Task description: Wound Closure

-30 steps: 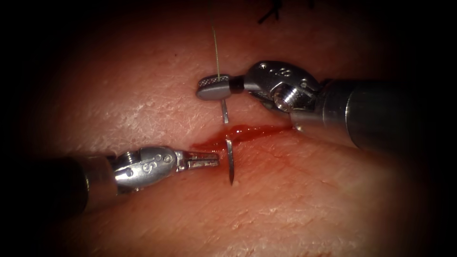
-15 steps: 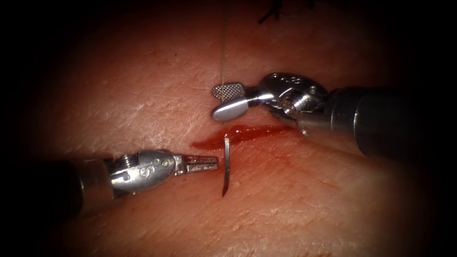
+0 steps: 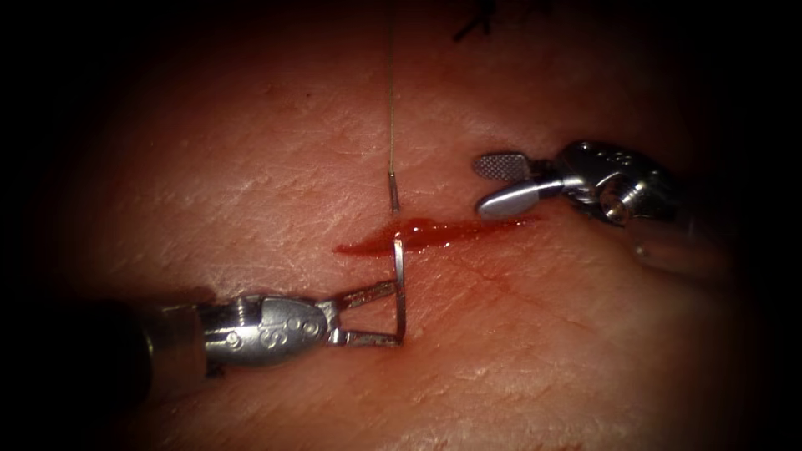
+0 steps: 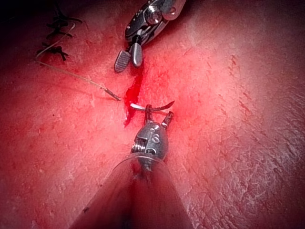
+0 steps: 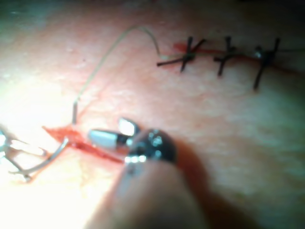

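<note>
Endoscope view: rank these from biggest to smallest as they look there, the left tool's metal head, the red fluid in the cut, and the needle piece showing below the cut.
1. Left tool's metal head
2. Red fluid, thinner though longer, so its place against the head is unsure
3. Needle piece, clearly smallest

Tissue (image 3: 251, 167) carries red fluid (image 3: 418, 234) — thread (image 3: 390, 100) lies across it.

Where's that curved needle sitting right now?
In the endoscope view the needle is threaded through the tissue across the cut, its tail above and its tip below, between the left tool's open fingers.
</note>
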`<action>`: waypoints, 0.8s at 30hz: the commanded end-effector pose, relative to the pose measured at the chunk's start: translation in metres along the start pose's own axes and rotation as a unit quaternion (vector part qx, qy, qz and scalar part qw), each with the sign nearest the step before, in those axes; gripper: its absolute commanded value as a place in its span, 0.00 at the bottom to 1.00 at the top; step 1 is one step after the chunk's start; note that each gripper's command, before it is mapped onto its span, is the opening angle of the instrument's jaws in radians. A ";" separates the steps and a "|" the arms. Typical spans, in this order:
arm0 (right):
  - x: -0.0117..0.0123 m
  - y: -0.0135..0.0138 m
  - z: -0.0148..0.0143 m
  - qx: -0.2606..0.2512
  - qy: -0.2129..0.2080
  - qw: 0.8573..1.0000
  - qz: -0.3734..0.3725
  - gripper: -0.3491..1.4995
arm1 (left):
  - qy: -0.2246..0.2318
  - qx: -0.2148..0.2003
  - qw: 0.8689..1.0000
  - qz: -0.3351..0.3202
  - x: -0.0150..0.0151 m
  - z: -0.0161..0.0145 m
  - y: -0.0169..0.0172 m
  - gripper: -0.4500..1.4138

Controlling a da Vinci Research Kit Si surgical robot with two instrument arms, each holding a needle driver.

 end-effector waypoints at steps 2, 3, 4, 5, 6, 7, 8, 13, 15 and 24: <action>-0.0014 0.0006 0.0010 0.000 0.000 1.000 -0.004 0.90 | 0.000 0.002 1.000 0.003 -0.0002 0.0010 -0.0001 0.52; -0.0014 0.0006 0.0010 0.000 0.000 1.000 -0.004 0.90 | 0.000 0.002 1.000 0.003 -0.0002 0.0010 -0.0001 0.52; -0.0021 0.0006 0.0013 -0.001 0.001 1.000 -0.010 0.90 | -0.001 0.003 1.000 0.002 -0.0001 0.0014 -0.0003 0.51; -0.0023 0.0006 0.0013 -0.001 0.001 1.000 -0.011 0.90 | -0.001 0.003 1.000 0.001 -0.0001 0.0016 -0.0004 0.50; -0.0026 0.0006 0.0014 -0.002 0.001 1.000 -0.010 0.90 | -0.001 0.004 1.000 0.001 -0.0002 0.0018 -0.0007 0.49; -0.0027 0.0006 0.0014 -0.002 0.001 1.000 -0.010 0.90 | -0.002 0.005 1.000 0.001 -0.0003 0.0019 -0.0009 0.48; -0.0029 0.0005 0.0014 -0.002 0.000 1.000 -0.008 0.90 | -0.003 0.007 1.000 0.001 -0.0007 0.0020 -0.0015 0.48; -0.0033 0.0002 0.0013 -0.001 0.000 1.000 -0.009 0.89 | -0.004 0.008 1.000 0.002 -0.0015 0.0021 -0.0022 0.38; -0.0034 0.0001 0.0012 -0.001 0.000 1.000 -0.006 0.89 | -0.004 0.008 1.000 0.003 -0.0017 0.0021 -0.0024 0.23; -0.0025 -0.0013 -0.0002 0.000 -0.001 1.000 0.002 0.89 | 0.013 -0.025 0.997 -0.078 0.0000 0.0020 -0.0010 0.00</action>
